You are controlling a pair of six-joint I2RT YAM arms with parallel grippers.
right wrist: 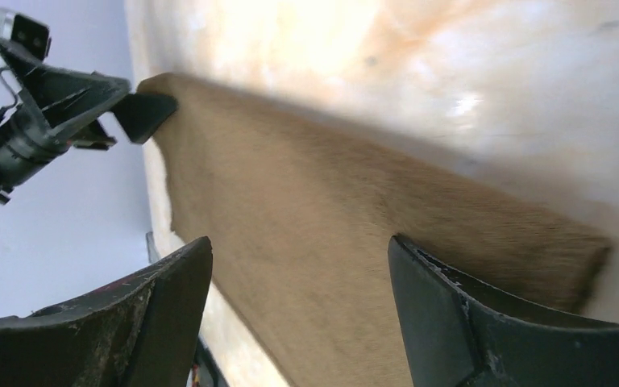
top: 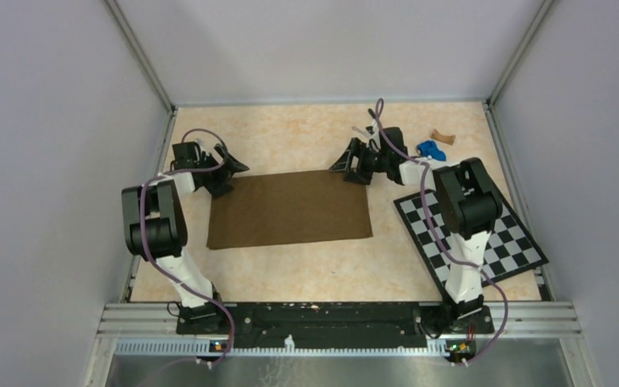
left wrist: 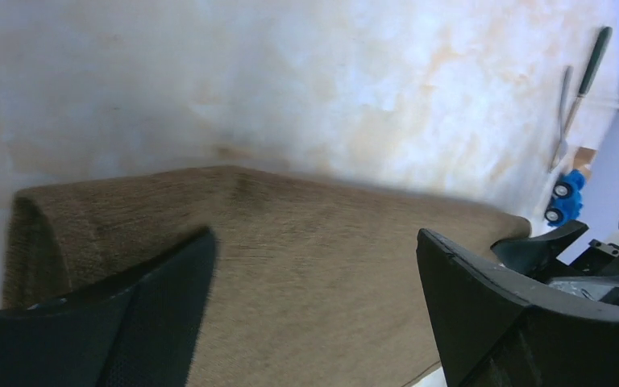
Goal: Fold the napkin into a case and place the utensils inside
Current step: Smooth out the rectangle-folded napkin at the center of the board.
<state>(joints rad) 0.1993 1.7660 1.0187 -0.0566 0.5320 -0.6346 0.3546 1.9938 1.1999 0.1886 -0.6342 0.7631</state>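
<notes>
Two claws stand released, jaws spread and gripping nothing: the left claw (left wrist: pixel 314 242) over one far corner of the napkin (top: pixel 290 208), the right claw (right wrist: pixel 298 246) over the other far corner. The cloth runs flat between and beneath them, spreading towards the arm bases.

The likely trouble is an uneven pinch. If one claw closes on only the top layer, or takes less cloth than its partner, the next fold would probably skew and the case come out crooked. Jaws set too low could scrape the counter (top: pixel 306 266) and push the edge into a ridge, and soft cloth may slip free once lifted.

The napkin is dark brown with a short fuzzy nap. It forms a wide rectangle, and the end under the left claw is thick and rounded, so it looks doubled. The counter is smooth, pale and marbled, with some shine. Well beyond the right claw lie the slim utensils (left wrist: pixel 562 113), beside a blue car (left wrist: pixel 564 197).
</notes>
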